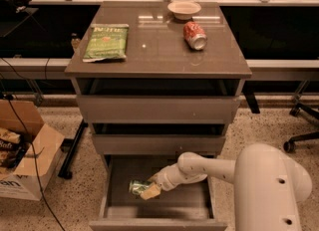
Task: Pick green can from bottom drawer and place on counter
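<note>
The bottom drawer (154, 223) is pulled open below two shallower drawers. The green can (135, 186) is held on its side off the drawer's floor, left of centre. My gripper (144, 189) reaches down into the drawer from the right and is shut on the can's right end, with a pale finger (151, 191) under it. My white arm (259, 185) fills the lower right. The counter (159, 56) is the glossy grey-brown top of the cabinet above.
On the counter lie a flat green snack bag (105, 41), a red soda can (195, 35) on its side and a pale bowl (184, 9). A cardboard box (25, 160) stands on the floor at the left. A chair base (301, 130) is at the right.
</note>
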Robot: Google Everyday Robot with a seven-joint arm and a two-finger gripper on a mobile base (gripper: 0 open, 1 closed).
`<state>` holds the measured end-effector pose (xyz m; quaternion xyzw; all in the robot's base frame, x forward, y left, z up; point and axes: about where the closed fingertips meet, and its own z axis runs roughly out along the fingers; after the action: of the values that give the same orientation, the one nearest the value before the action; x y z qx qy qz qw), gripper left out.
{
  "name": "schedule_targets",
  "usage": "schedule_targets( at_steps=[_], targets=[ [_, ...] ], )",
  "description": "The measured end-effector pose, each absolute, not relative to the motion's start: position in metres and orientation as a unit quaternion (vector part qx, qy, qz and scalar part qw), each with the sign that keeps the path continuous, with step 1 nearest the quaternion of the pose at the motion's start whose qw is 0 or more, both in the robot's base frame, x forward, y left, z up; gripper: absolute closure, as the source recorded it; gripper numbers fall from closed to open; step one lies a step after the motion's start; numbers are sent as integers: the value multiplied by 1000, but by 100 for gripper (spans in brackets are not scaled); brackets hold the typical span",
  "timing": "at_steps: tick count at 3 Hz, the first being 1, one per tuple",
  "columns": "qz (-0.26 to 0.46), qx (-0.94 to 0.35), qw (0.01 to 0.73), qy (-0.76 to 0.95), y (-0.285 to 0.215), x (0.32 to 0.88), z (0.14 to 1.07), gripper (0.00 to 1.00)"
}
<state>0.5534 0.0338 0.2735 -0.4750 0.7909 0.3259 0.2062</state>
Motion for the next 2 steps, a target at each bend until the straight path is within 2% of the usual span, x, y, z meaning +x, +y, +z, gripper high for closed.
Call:
schedule_targets(
  at_steps=[1, 2],
  targets=[
    [347, -508, 202, 762, 27, 532, 319, 100],
    [350, -524, 232, 741, 12, 519, 375, 100]
  ],
)
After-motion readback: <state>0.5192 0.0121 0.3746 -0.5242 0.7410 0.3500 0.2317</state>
